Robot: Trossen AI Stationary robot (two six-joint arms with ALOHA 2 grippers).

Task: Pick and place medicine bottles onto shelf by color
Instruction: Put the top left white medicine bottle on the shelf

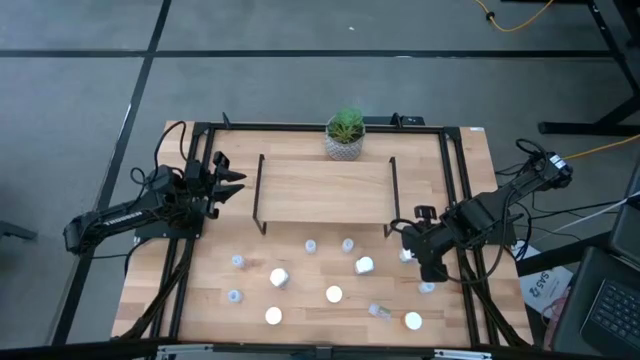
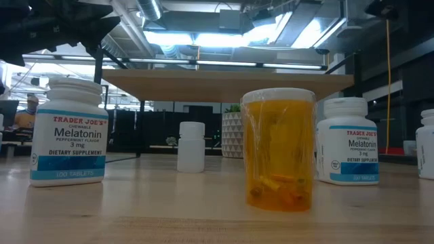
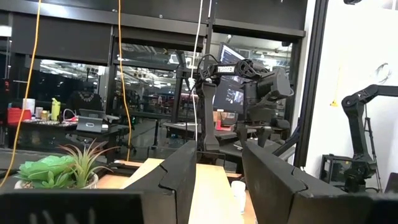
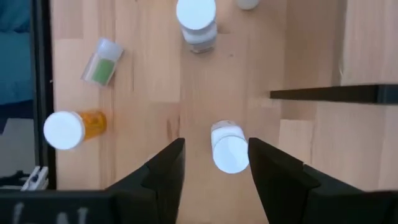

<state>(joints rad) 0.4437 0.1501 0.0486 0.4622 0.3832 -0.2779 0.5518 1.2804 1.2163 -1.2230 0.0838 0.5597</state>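
Note:
About a dozen small medicine bottles stand scattered on the wooden table in front of the shelf (image 1: 325, 190), a light-wood board on thin black frames. My right gripper (image 1: 412, 243) is open and points down near the shelf's right frame. Its wrist view shows an upright white-capped bottle (image 4: 229, 147) between its fingers; I cannot tell whether they touch it. My left gripper (image 1: 228, 180) is open and empty, held level by the shelf's left end, and it also shows in the left wrist view (image 3: 217, 180). An orange bottle (image 2: 279, 149) and white Melatonin bottles (image 2: 68, 132) stand near the front.
A potted green plant (image 1: 345, 135) stands behind the shelf. Near my right gripper are an orange bottle with a white cap (image 4: 71, 129), a clear bottle lying on its side (image 4: 101, 61) and a white bottle (image 4: 197, 22). The shelf's black frame (image 4: 336, 93) is close by.

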